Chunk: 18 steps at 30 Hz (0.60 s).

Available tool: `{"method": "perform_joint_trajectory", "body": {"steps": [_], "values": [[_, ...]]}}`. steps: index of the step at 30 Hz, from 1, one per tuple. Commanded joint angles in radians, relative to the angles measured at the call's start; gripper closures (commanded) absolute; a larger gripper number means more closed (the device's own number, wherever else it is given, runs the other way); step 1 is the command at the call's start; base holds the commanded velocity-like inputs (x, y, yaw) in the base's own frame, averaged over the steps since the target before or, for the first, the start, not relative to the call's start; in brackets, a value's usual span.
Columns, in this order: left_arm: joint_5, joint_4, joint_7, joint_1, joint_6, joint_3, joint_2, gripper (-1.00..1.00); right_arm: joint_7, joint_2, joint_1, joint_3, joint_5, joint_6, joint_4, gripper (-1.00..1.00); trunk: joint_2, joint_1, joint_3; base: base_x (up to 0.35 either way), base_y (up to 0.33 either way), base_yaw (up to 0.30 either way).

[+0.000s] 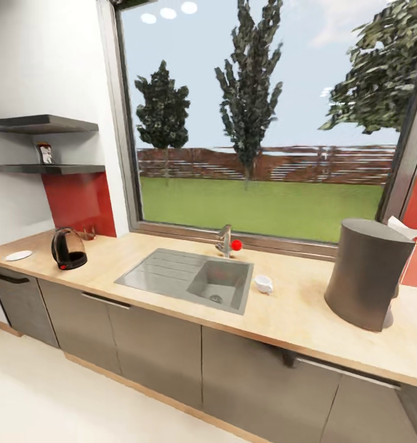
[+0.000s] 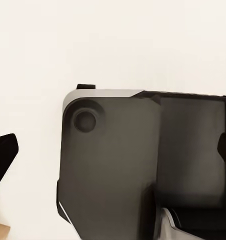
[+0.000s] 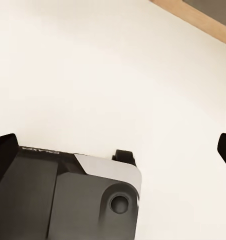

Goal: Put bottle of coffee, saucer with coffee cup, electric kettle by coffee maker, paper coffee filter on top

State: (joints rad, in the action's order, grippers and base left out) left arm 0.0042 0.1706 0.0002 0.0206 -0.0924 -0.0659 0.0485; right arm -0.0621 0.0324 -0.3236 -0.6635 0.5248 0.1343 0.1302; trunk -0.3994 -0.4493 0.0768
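Standing along the worktop [image 1: 294, 314], the coffee maker [image 1: 367, 274] sits at the right with the paper coffee filter [image 1: 404, 228] on its top. The coffee cup [image 1: 263, 283] rests just right of the sink [image 1: 190, 278]; the electric kettle [image 1: 67, 248] and saucer [image 1: 18, 255] sit far left. The bottle of coffee [image 1: 45, 153] stands on the shelf [image 1: 48, 168]. Each wrist view shows dark fingertips [image 2: 2, 159] [image 3: 3, 150] at opposite edges over pale floor, so the left gripper [image 2: 113, 150] and right gripper [image 3: 115, 150] both look spread wide and empty.

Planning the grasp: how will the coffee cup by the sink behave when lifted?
The coffee cup looks small and glossy white, so probably light, stiff, possibly slippery. Its rounded body may tip or skid across the kitchen countertop if nudged, and the sink lies close beside it.
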Motion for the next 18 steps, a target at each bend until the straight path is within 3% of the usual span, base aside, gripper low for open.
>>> {"method": "perform_joint_trajectory", "body": {"steps": [1,12,18], "values": [[0.000,0.001,0.000,0.001,-0.001,-0.006,0.001,-1.00,-0.006,0.000,0.000,-0.008,0.007,0.005,0.002,-1.00,-0.001,-0.001,0.000,0.138,0.313,0.275],[0.000,0.002,0.000,0.001,-0.001,-0.006,0.001,-1.00,-0.006,0.000,0.000,-0.008,0.007,0.005,0.002,-1.00,-0.001,-0.001,0.000,0.155,0.313,0.266],[0.000,0.003,0.000,0.001,-0.001,-0.006,0.001,-1.00,-0.006,0.000,0.000,-0.008,0.007,0.005,0.002,-1.00,-0.001,-0.001,0.000,0.194,0.307,0.084]]}}
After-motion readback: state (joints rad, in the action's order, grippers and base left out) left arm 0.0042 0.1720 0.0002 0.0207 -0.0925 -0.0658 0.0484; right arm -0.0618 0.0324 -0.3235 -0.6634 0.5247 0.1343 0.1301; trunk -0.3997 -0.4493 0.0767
